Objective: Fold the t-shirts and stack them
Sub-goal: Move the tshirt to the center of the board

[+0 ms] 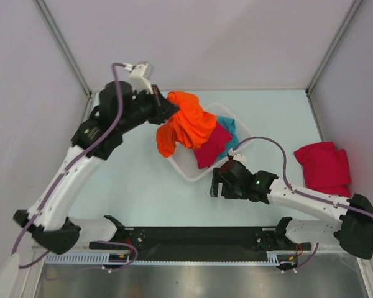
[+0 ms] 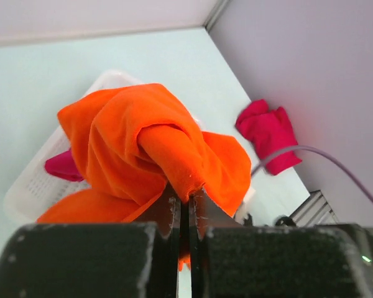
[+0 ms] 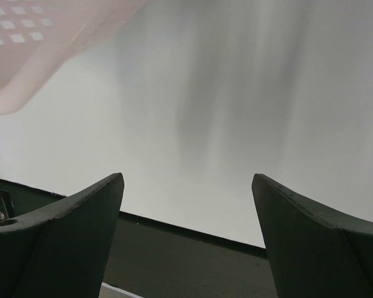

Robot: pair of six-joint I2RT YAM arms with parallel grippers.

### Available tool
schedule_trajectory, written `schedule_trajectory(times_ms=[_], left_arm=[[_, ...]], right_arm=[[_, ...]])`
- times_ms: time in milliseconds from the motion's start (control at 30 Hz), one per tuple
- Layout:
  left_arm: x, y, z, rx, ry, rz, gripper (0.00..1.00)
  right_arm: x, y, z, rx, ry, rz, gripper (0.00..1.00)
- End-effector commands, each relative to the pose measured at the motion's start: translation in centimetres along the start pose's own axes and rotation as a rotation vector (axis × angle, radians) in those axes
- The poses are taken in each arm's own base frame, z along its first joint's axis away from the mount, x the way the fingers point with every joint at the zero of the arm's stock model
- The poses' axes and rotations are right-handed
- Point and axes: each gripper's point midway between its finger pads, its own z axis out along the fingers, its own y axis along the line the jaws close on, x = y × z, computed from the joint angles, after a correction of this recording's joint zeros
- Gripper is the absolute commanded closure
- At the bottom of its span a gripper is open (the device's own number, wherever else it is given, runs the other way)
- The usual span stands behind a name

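A bright orange t-shirt [image 1: 188,127] hangs bunched above the white mesh basket [image 1: 185,169], pinched at its top by my left gripper [image 1: 168,103], which is shut on it. The left wrist view shows a fold of the orange t-shirt [image 2: 137,143] clamped between the two closed fingers [image 2: 171,214]. Under it in the basket lie a magenta-red t-shirt [image 1: 212,148] and a teal t-shirt [image 1: 229,127]. Another magenta-red t-shirt [image 1: 324,167] lies folded on the table at the right. My right gripper [image 1: 216,184] hovers open near the basket's near corner, holding nothing.
The white table is walled at the back and both sides. The black base rail [image 1: 199,237] runs along the near edge. The right arm's purple cable [image 1: 270,144] arcs between the basket and the folded shirt. The basket corner [image 3: 31,43] shows blurred in the right wrist view.
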Motion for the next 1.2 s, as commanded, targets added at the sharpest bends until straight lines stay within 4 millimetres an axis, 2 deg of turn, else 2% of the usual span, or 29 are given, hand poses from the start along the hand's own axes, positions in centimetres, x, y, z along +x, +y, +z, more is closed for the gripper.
schedule_trajectory(times_ms=[0,67,100,133,167,200,233,267,300,333,367,433,467,533,567,633,667,833,867,933,967,1067,1167], left_arm=[[-1.9,0.0,-7.8,-0.068,-0.111,-0.012,1.00],[-1.1,1.7,-9.2,-0.144,-0.132,-0.034,1.00],[-1.0,1.8,-11.0,-0.147,-0.164,-0.043,1.00],[-0.6,2.1,-11.6,-0.159,-0.172,-0.060,1.00],[0.8,3.4,-11.5,-0.202,-0.159,-0.072,1.00],[1.2,3.8,-12.6,-0.216,-0.173,-0.078,1.00],[1.9,4.5,-12.9,-0.240,-0.172,-0.095,1.00],[3.5,5.6,-12.6,-0.274,-0.143,-0.098,1.00],[4.1,6.2,-13.1,-0.294,-0.152,-0.110,1.00],[5.0,6.7,-13.1,-0.304,-0.140,-0.117,1.00],[7.2,7.8,-12.3,-0.333,-0.095,-0.123,1.00],[9.2,8.7,-12.0,-0.343,-0.068,-0.147,1.00],[11.9,9.9,-11.1,-0.368,-0.012,-0.155,1.00],[13.9,10.6,-10.3,-0.367,0.006,-0.192,1.00],[16.1,11.7,-9.4,-0.384,0.035,-0.203,1.00],[17.8,12.4,-9.0,-0.385,0.031,-0.235,1.00],[19.5,13.4,-8.3,-0.396,0.041,-0.243,1.00],[22.9,15.2,-7.3,-0.393,0.024,-0.270,1.00],[22.9,15.1,-7.0,-0.383,0.018,-0.272,0.96],[23.2,15.1,-6.8,-0.381,0.030,-0.268,0.73],[23.3,15.0,-6.6,-0.377,0.040,-0.265,0.44],[23.2,15.1,-6.7,-0.386,0.055,-0.251,0.01],[23.0,15.2,-7.0,-0.394,0.049,-0.248,0.00]], right_arm=[[-0.4,1.6,1.1,-0.050,0.000,0.001,0.10],[-0.3,1.9,1.8,-0.045,0.011,-0.008,0.10],[-0.5,2.3,1.9,-0.053,0.016,-0.015,0.10],[-0.5,2.5,2.0,-0.053,0.019,-0.020,0.10],[-0.4,2.5,2.5,-0.040,0.031,-0.029,0.11],[-1.0,3.2,2.3,-0.054,0.024,-0.039,0.11],[-1.2,3.5,2.4,-0.054,0.026,-0.047,0.11],[-1.3,3.7,2.5,-0.047,0.029,-0.056,0.12],[-2.1,4.7,2.2,-0.062,0.013,-0.062,0.12],[-2.5,4.8,2.0,-0.057,0.009,-0.073,0.12],[-2.8,5.1,1.8,-0.059,0.003,-0.081,0.12],[-3.8,6.1,1.3,-0.067,-0.016,-0.095,0.12],[-4.1,6.3,1.2,-0.071,-0.022,-0.098,0.12],[-4.7,7.3,0.8,-0.086,-0.035,-0.099,0.12],[-4.9,7.6,0.7,-0.091,-0.038,-0.101,0.12],[-5.1,8.3,0.4,-0.103,-0.043,-0.104,0.12],[-5.1,8.6,0.3,-0.109,-0.045,-0.106,0.12],[-4.8,9.2,0.3,-0.104,-0.041,-0.127,0.12],[-4.9,9.2,0.3,-0.098,-0.045,-0.132,0.12],[-5.1,9.1,0.4,-0.088,-0.048,-0.144,0.12],[-5.5,9.2,0.3,-0.085,-0.061,-0.145,0.12],[-6.2,9.3,0.4,-0.067,-0.076,-0.164,0.13],[-7.1,9.8,0.5,-0.069,-0.091,-0.184,0.13]])
